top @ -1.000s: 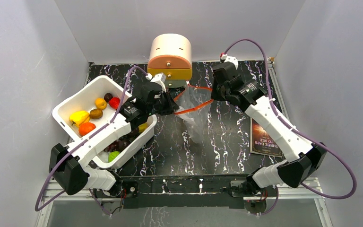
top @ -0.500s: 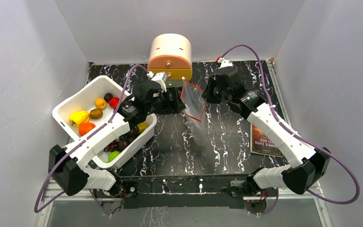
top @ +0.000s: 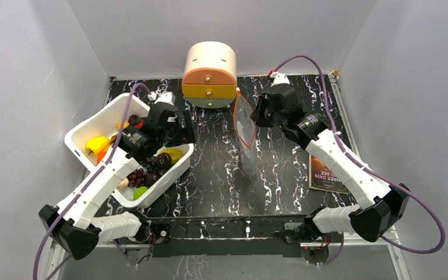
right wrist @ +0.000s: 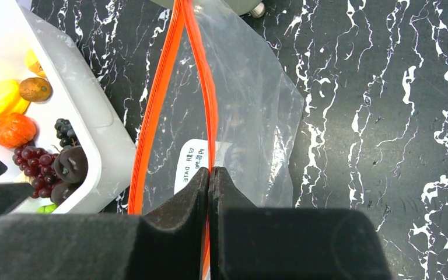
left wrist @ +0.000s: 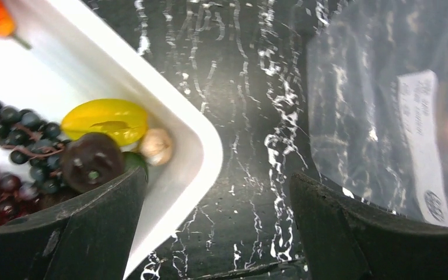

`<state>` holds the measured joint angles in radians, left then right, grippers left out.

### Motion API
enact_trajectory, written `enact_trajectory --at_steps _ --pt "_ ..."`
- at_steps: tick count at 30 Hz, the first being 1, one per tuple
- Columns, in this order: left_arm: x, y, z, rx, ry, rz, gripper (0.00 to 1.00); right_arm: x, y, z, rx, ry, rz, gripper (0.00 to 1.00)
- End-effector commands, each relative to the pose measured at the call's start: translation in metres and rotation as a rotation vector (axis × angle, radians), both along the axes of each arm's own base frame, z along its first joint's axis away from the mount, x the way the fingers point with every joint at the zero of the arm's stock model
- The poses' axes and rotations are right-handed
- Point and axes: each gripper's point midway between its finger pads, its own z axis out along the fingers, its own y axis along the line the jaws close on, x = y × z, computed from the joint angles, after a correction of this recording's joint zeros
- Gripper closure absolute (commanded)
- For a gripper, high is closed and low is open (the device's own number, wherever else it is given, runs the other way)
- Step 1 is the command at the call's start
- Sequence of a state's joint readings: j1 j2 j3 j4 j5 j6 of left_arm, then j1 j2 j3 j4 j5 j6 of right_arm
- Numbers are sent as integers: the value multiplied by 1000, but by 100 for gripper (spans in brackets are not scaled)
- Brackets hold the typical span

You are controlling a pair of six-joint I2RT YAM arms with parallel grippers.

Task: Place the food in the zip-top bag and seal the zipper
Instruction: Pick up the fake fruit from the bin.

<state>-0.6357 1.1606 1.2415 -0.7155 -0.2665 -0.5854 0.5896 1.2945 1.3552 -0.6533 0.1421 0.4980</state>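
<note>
The zip-top bag (right wrist: 251,116) had been released by the left gripper (left wrist: 217,178), now spread above the food (left wrist: 105,119) in the tub (left wrist: 175,111), ready for picking. The bag was held at its zipper (right wrist: 157,99) by the clenched right gripper (right wrist: 210,172), mouth seemingly narrowed.

Plain grey walls (top: 29,64) close around my black, white-veined tabletop (top: 221,186) — at its far edge stands a small round-topped drawer chest (top: 210,73), cream over orange and yellow.
</note>
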Motion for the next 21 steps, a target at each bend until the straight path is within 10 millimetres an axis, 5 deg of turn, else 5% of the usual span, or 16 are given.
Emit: enact_trajectory --at_steps 1,8,14,21 --pt "-13 45 -7 -5 63 143 10 4 5 24 34 -81 22 100" --pt "-13 89 -34 -6 182 280 11 3 4 25 32 -85 29 100" --pt "-17 108 -60 -19 247 342 10 1 2 25 31 -91 25 100" --pt "-11 92 -84 -110 284 283 12 0 2 24 34 -91 33 100"
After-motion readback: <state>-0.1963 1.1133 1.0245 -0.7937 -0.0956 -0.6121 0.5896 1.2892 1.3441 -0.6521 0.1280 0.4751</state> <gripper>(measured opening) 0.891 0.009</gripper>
